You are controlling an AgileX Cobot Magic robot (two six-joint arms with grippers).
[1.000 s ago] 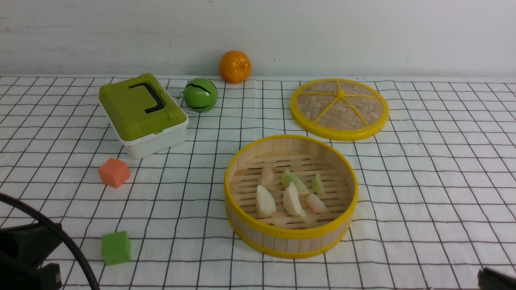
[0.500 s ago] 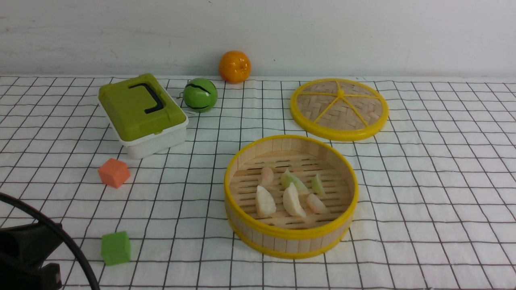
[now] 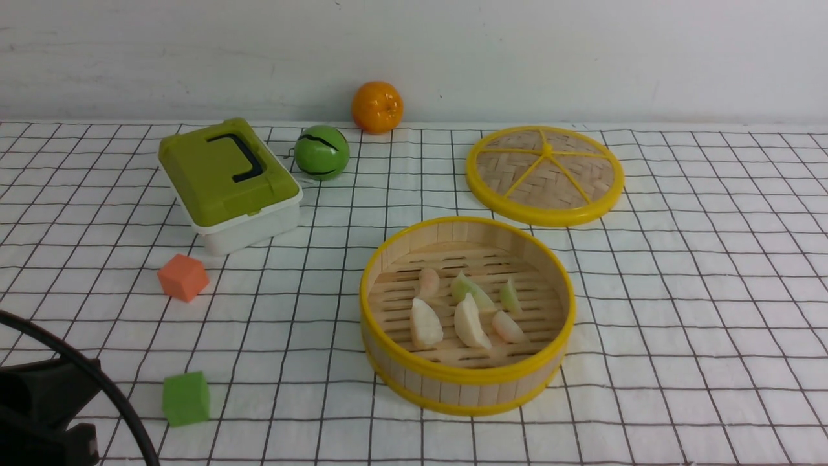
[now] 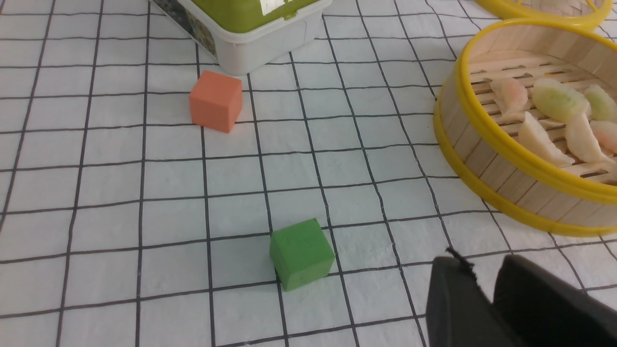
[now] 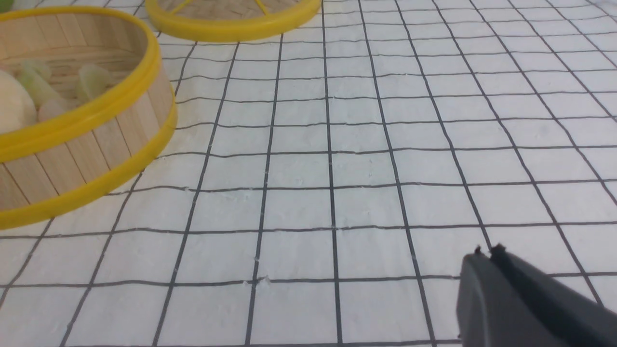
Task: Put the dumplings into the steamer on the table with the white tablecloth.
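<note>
The steamer [image 3: 466, 378] stands on the white tablecloth [image 3: 679, 310] at centre front. All the dumplings I see lie on its slatted floor: two pale green [image 3: 471, 289], two pinkish [image 3: 508, 327], two cream-white [image 3: 470, 321]. They also show in the left wrist view [image 4: 559, 99]. My left gripper [image 4: 482, 262] hovers high over the cloth, well to the left of the steamer, empty, jaws a little apart. My right gripper [image 5: 487, 250] is shut and empty over bare cloth on the steamer's other side [image 5: 82, 159].
The woven yellow-rimmed lid [image 3: 544, 175] lies behind the steamer. A green-lidded box [image 3: 229, 184], a green ball [image 3: 321, 152] and an orange [image 3: 377, 107] sit at the back left. An orange cube [image 3: 184, 277] and a green cube [image 3: 185, 398] lie front left.
The dark tip of my right arm, at the front view's bottom right corner a second ago, has left that view. Nothing else has moved.
</note>
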